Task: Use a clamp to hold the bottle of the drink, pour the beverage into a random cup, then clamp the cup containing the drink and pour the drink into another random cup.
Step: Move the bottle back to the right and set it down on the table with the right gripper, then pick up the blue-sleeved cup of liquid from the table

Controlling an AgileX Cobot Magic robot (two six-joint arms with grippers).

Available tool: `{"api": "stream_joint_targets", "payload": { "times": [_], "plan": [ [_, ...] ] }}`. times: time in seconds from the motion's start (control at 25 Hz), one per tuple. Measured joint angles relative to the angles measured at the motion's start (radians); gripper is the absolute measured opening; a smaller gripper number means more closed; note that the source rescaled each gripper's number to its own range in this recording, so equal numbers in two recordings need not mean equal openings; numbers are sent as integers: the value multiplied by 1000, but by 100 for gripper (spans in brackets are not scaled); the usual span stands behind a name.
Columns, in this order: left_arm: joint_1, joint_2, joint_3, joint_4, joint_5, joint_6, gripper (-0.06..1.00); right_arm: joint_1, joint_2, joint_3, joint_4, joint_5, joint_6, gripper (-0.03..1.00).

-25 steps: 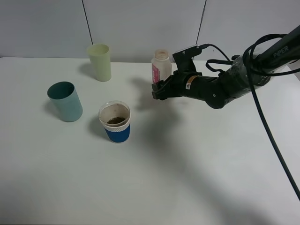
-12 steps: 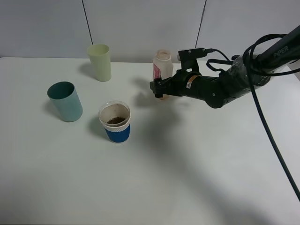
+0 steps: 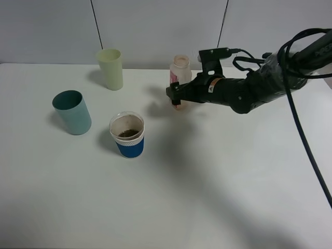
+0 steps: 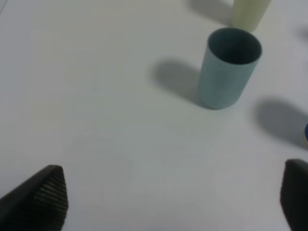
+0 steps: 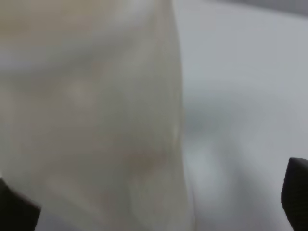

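The bottle of the drink (image 3: 180, 72) stands upright on the table at the back middle, its red-pink label facing left. My right gripper (image 3: 175, 96) is open around its lower body. In the right wrist view the bottle (image 5: 91, 110) fills the picture as a pale blur, with a gap to one dark fingertip (image 5: 296, 192). The blue-sleeved cup (image 3: 127, 136) stands left of centre with dark beverage (image 3: 127, 133) in its bottom. The teal tumbler (image 3: 72, 112) stands further left, and it also shows in the left wrist view as a teal tumbler (image 4: 230, 67). My left gripper (image 4: 166, 202) is open and empty over bare table.
A pale yellow-green tumbler (image 3: 110, 69) stands at the back left, its base in the left wrist view (image 4: 248, 12). The right arm and its black cables (image 3: 290, 104) reach in from the right. The white table (image 3: 207, 197) has bare surface in front.
My right gripper's jaws have spread wide around the bottle, which still stands upright. The left gripper and the cups have not moved.
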Motion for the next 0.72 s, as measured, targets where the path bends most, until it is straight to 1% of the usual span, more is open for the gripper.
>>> {"api": "stream_joint_targets", "payload": {
  "times": [0.2, 0.4, 0.52, 0.72],
  "plan": [
    [0, 0, 0, 0, 0, 1, 66, 0, -57, 0, 0, 46, 1, 100],
    [0, 0, 0, 0, 0, 1, 66, 0, -122, 1, 0, 124, 1, 100],
    [0, 0, 0, 0, 0, 1, 66, 0, -166, 1, 0, 146, 1, 100],
    [0, 0, 0, 0, 0, 1, 66, 0, -279, 1, 0, 238, 1, 100]
  ]
}}
